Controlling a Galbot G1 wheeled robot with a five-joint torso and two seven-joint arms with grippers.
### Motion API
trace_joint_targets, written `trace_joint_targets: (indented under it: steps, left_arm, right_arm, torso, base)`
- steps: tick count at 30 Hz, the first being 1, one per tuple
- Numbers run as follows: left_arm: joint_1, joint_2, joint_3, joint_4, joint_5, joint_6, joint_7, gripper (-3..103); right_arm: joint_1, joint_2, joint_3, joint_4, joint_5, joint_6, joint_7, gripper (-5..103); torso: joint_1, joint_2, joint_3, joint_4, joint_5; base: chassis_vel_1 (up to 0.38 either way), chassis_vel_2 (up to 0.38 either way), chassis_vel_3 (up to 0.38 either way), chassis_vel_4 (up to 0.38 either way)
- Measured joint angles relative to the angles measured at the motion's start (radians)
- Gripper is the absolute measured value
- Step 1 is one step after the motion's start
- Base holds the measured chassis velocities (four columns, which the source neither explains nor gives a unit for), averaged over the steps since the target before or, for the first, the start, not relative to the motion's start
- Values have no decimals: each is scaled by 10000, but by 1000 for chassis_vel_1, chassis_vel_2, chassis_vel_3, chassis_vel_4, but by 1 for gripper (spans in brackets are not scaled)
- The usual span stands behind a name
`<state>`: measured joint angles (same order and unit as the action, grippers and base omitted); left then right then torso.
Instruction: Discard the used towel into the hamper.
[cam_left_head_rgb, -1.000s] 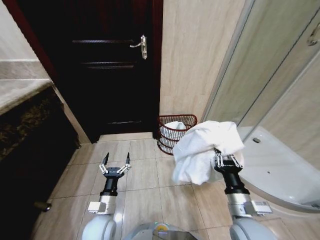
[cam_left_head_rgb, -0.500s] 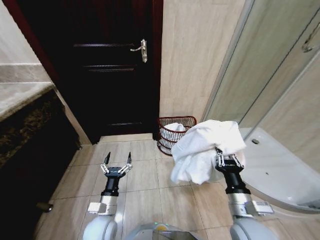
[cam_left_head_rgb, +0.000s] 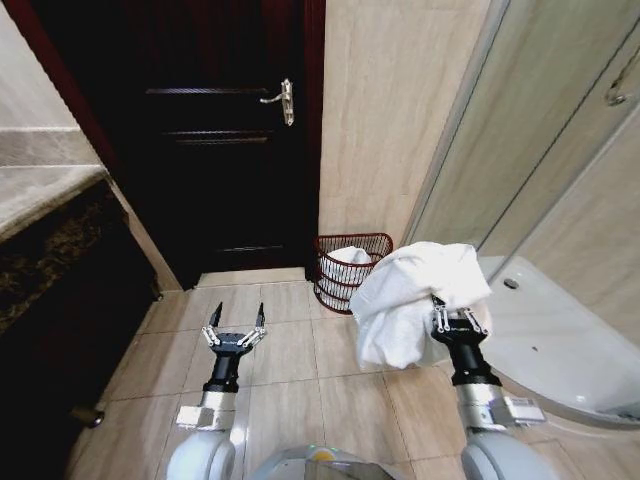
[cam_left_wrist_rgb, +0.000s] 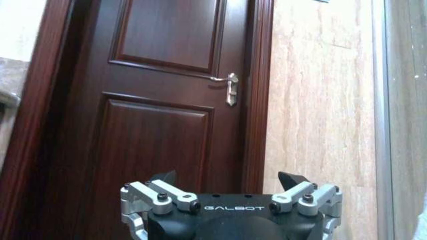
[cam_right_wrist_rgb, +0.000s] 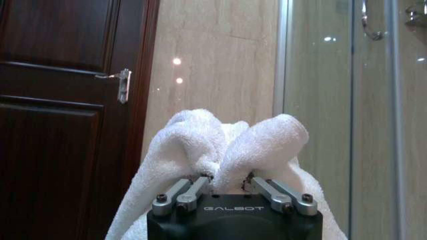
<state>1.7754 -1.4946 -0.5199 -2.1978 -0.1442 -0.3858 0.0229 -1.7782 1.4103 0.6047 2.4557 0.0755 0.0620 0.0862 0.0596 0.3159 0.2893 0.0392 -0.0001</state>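
The towel (cam_left_head_rgb: 415, 300) is white and bunched, and it hangs from your right hand (cam_left_head_rgb: 456, 322) at the centre right of the head view, draping up over the fingers and down its left side. In the right wrist view the fingers are pinched narrow on a fold of the cloth (cam_right_wrist_rgb: 227, 150), which rises in two soft humps above them.

The hamper (cam_left_head_rgb: 350, 268) stands on the floor at the centre of the head view, against the tiled wall beside the dark door (cam_left_head_rgb: 215, 150). It is a dark red wire basket, and something white already lies inside it. From your right hand it lies up and to the left in the frame, that is, farther from you and toward your left. The hanging towel's edge overlaps the hamper's right rim in the picture; judging by the floor tiles, the hamper is still farther away rather than beneath the towel.

Your right hand is the nearer one and the one loaded. Your left hand (cam_left_head_rgb: 234, 328) hovers at the lower left of the frame, over bare floor, fingers spread wide and holding nothing.
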Motion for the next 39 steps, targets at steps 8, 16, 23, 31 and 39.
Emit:
trace_joint_targets:
  steps: [8,16,23,31,39]
  left_arm:
    - [-33,-34,163,34,115,2,-125,100]
    - [-5,-47,156,34,175,12,-194,100]
    - [51,-90,151,56,315,5,-268,100]
    - [225,-109,-2,-1,377,-149,-360,100]
    - [469,17,-536,203,198,-491,-411,100]
  right_arm:
    - [39,-24,-85,-127,-45,33,-68,19]
    - [331,-191,-246,-184,-55,-56,-69,19]
    - [689,-428,-291,-315,46,-215,17,19]
    - [1737,-1217,-378,-11,991,-968,558,19]
    - [3154,-2163,-74,31,2487,-1661,959,19]
  torso:
    - [-8,-21,-12,1,1]
    - [-13,-35,-22,2,2]
    - [-15,-43,-27,-1,3]
    - [-15,-50,-29,1,-1]
    - [-20,-51,-36,-2,2]
  base:
    - [-103,121,109,-106]
    - [-111,121,114,-118]
    - [-120,113,111,-120]
    - [-92,94,100,-88]
    - [-12,16,8,-11]
